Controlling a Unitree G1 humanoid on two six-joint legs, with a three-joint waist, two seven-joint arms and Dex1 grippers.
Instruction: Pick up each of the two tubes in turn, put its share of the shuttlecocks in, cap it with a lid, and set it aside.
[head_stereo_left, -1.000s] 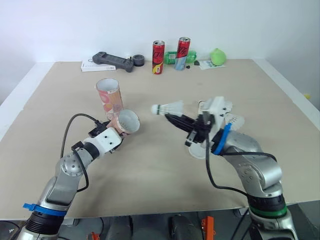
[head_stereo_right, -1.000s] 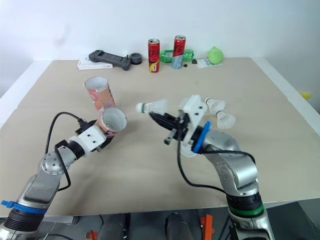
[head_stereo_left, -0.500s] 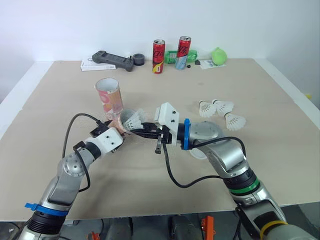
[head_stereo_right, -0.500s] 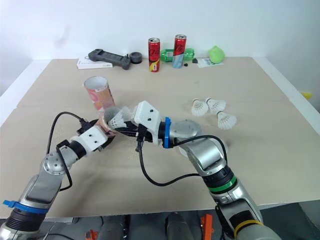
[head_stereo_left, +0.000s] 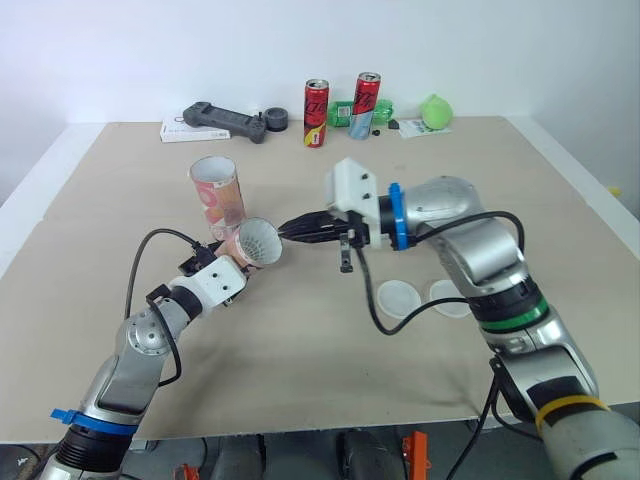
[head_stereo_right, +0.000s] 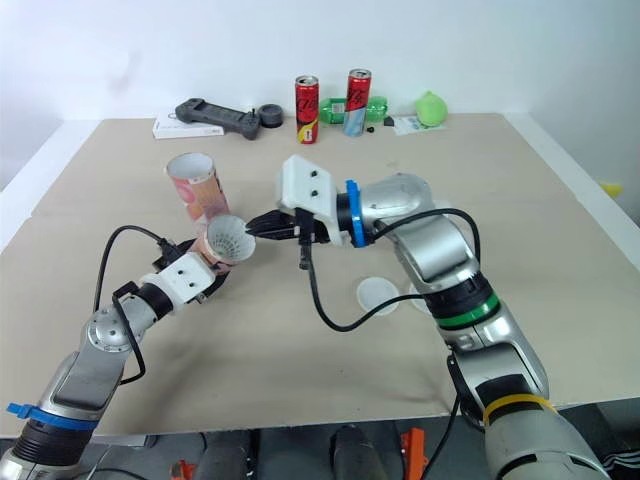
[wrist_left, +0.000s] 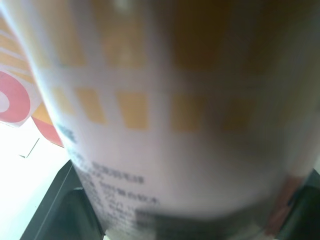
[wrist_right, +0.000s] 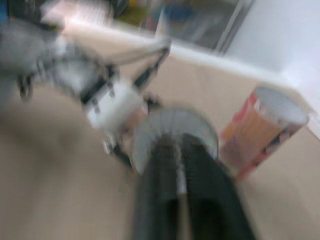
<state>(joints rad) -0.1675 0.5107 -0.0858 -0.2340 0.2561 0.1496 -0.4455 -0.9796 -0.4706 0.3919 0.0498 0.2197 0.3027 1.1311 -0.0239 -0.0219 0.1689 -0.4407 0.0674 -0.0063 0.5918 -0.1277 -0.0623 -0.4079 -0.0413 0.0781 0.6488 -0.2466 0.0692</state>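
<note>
Right gripper's (head_stereo_left: 288, 229) two black fingers sit a sliver apart, gripping nothing I can see. Their tips are at 3 o'clock of the tilted pink-and-orange cardboard tube (head_stereo_left: 232, 246), with a white feathered shuttlecock (head_stereo_right: 231, 238) seemingly in its mouth. The left gripper (head_stereo_left: 228, 264) clamps that tube. Careless fingers might snag feathers and drag it out.

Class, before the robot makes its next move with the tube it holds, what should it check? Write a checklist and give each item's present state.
1. Left pincer grips the tilted tube: ok.
2. Shuttlecock sits in that tube's mouth: ok. How deep it sits: cannot tell.
3. Right pincer is clear of the mouth: not ok, it is right at the rim.
4. Two lids lie free on the table: ok.
5. Second tube stands upright: ok.
</note>
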